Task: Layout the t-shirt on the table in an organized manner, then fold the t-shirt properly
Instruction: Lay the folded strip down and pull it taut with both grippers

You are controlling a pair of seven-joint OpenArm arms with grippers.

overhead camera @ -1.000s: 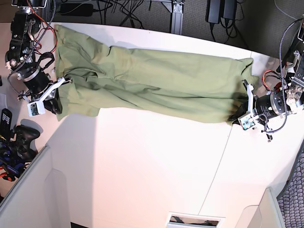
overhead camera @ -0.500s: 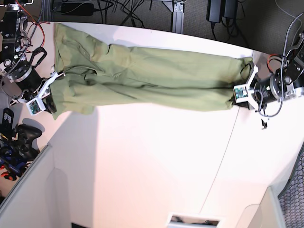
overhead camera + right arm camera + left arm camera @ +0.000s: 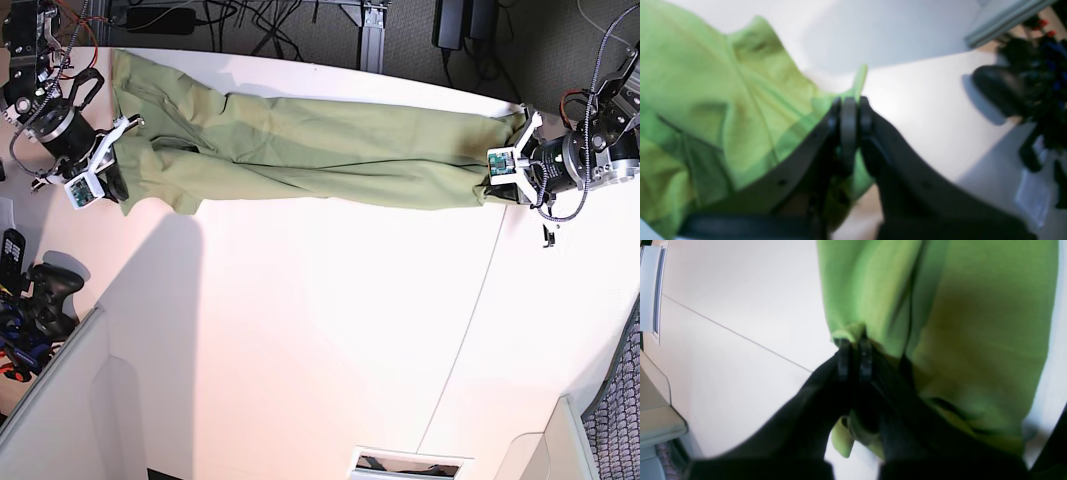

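So the t-shirt [image 3: 320,160] is stretched out in a long band across the top of the base view, running from the upper left corner almost to the upper right edge of the white table [image 3: 320,340]. It's pulled fairly taut between the two arms, with long creases running along its length and a bunched, folded bit near the left end.

The left gripper [image 3: 500,185] sits at the upper right of the base view and is pinching the shirt's end there. In the left wrist view its jaws are pressed together with a little fold of green fabric [image 3: 848,331] poking out at the tips, and more cloth hangs under the fingers [image 3: 865,356]. The thin dark seam line [image 3: 736,335] of the table runs diagonally through the left half of that picture.

The right gripper [image 3: 110,185] is at the upper left of the base view, clamped on the other end of the shirt. The right wrist view is blurry, but the jaws look squeezed tight on the cloth edge [image 3: 858,80], with the shirt filling the left side of that frame. Some dark gear [image 3: 1000,86] sits off the table edge at the right.
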